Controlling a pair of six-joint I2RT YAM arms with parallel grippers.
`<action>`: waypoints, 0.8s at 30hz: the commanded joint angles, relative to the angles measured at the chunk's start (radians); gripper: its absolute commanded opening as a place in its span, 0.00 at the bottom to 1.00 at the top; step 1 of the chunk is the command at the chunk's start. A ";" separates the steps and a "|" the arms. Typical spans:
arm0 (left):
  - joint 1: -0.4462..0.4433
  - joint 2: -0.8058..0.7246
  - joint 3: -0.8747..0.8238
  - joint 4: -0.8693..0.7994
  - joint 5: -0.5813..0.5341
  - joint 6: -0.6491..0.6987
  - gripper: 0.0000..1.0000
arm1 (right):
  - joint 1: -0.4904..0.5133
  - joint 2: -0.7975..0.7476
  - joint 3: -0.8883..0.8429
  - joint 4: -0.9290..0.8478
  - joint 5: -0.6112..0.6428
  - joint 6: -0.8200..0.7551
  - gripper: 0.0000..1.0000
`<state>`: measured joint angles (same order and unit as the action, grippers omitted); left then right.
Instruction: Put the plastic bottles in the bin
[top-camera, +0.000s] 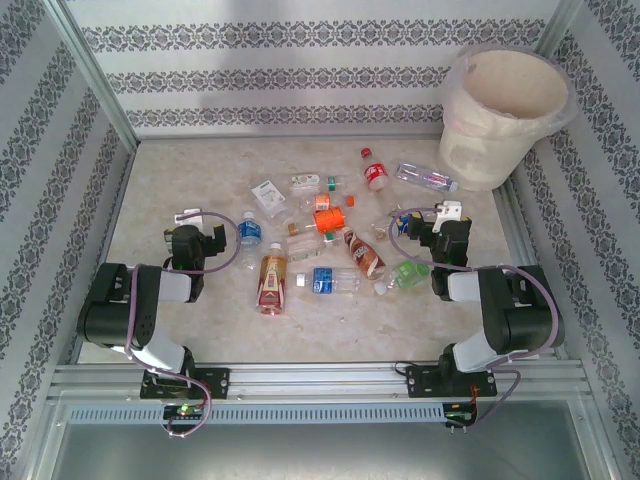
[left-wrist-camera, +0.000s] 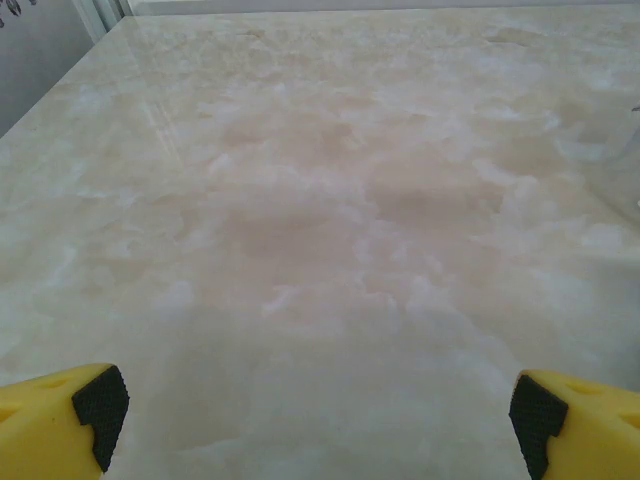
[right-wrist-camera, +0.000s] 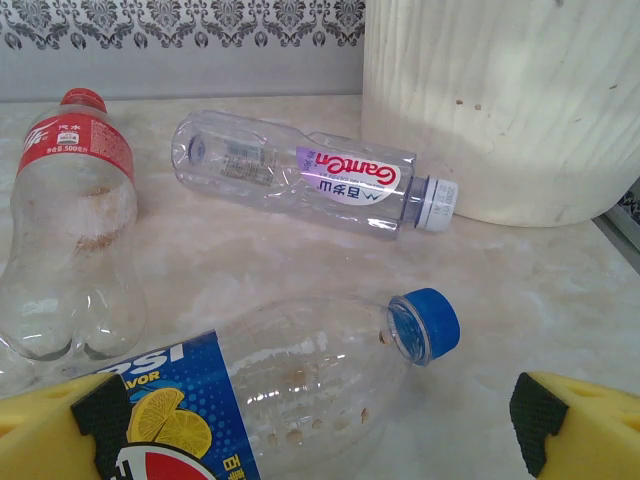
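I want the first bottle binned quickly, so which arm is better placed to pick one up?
Right, likely. The open right gripper has a blue-capped Pepsi bottle lying just ahead, and the bin stands upright nearby. The open left gripper faces bare tabletop, farther from the bin.

The bench (left-wrist-camera: 320, 200) is marbled beige, the walls (top-camera: 300, 75) white with grey damask bands, the bin (top-camera: 480, 160) cream-white, and the plastic bottles (top-camera: 330, 281) clear with red, blue, orange and green labels and caps.

Scattered plastic bottles (top-camera: 328, 218) lying down, bin (top-camera: 480, 150) upright
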<state>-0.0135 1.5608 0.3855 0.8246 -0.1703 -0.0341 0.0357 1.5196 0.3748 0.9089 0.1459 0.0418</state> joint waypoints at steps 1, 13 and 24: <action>-0.010 -0.004 0.004 0.048 -0.017 -0.020 1.00 | 0.006 -0.008 -0.001 0.010 0.014 0.001 0.98; -0.009 -0.004 0.006 0.048 -0.016 -0.018 1.00 | -0.004 -0.009 -0.001 0.007 -0.008 0.006 0.98; -0.009 -0.029 0.015 0.009 -0.013 -0.020 1.00 | -0.004 -0.015 -0.007 0.018 -0.005 0.008 0.98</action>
<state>-0.0135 1.5604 0.3855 0.8238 -0.1703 -0.0341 0.0353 1.5196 0.3748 0.9089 0.1448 0.0422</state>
